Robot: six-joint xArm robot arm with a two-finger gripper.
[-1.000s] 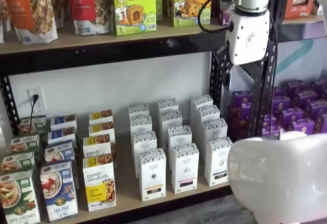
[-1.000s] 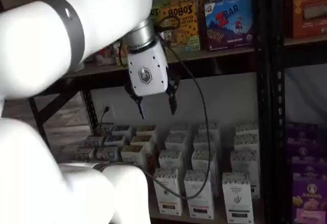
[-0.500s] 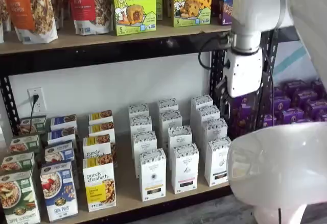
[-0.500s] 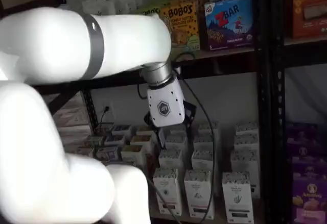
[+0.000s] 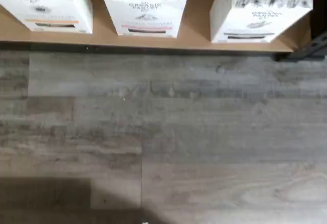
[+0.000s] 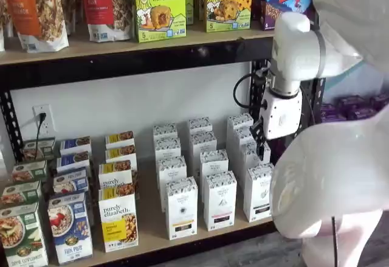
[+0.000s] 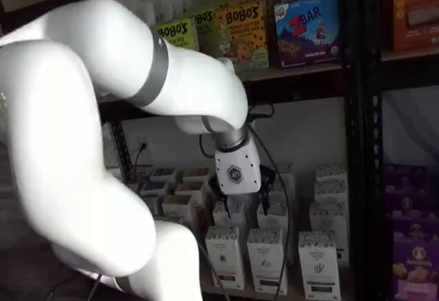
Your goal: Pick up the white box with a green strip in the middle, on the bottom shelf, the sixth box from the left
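The gripper (image 7: 241, 199) was held mid-frame above the white box (image 6: 258, 192) rows — jaws spread apart, nothing clamped.

Grey wood-plank floor (image 5: 168, 132) seen below; white wall (image 6: 134, 103) w/ white elec. outlet (image 6: 42, 120) behind black metal rack upright (image 7: 362, 143).

Arm down from upper shelf level to the white box rows

Gripper (image 7: 241, 198) has dropped in both shelf views: earlier up by the Bobo's boxes (image 6: 160, 6), now hanging low before the white cartons on the bottom shelf (image 6: 152, 233). Elbow has swung in, hiding more of the purple boxes (image 6: 355, 106).
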